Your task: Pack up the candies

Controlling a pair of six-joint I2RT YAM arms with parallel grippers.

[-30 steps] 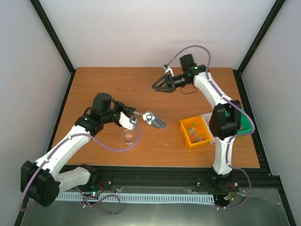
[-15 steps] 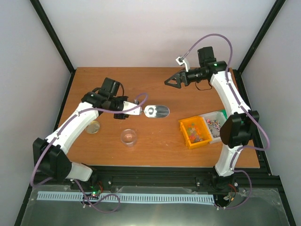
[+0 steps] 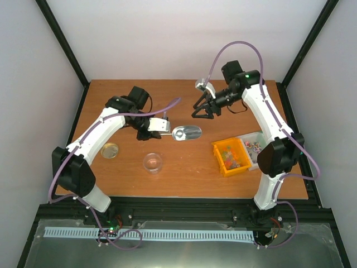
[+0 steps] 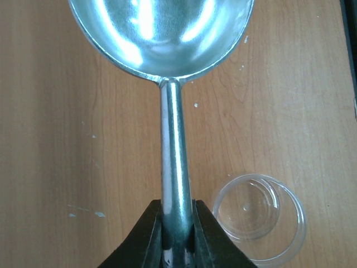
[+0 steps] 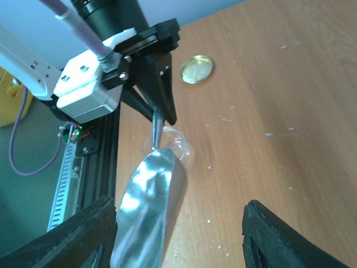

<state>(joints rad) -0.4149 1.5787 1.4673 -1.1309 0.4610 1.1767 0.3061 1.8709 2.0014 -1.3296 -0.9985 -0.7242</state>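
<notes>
The left tool (image 4: 178, 226) pinches the handle of the metal scoop (image 3: 187, 133), holding its bowl over the middle of the tabletop (image 3: 139, 95). The right tool (image 3: 199, 113) hangs just beyond the scoop, fingers spread, gripping nothing. The candies (image 3: 231, 156) lie in the orange bin (image 3: 218, 160) and the white bin (image 3: 255, 135) at right. The clear jar (image 3: 152, 162) stands open, its gold lid (image 3: 110, 150) apart.

The wooden surface (image 3: 158, 100) bears a gold lid (image 3: 110, 151) front-left, a clear jar (image 3: 153, 162) front-centre, and an orange bin (image 3: 218, 159) and a white bin (image 3: 252, 136) near its right edge.
</notes>
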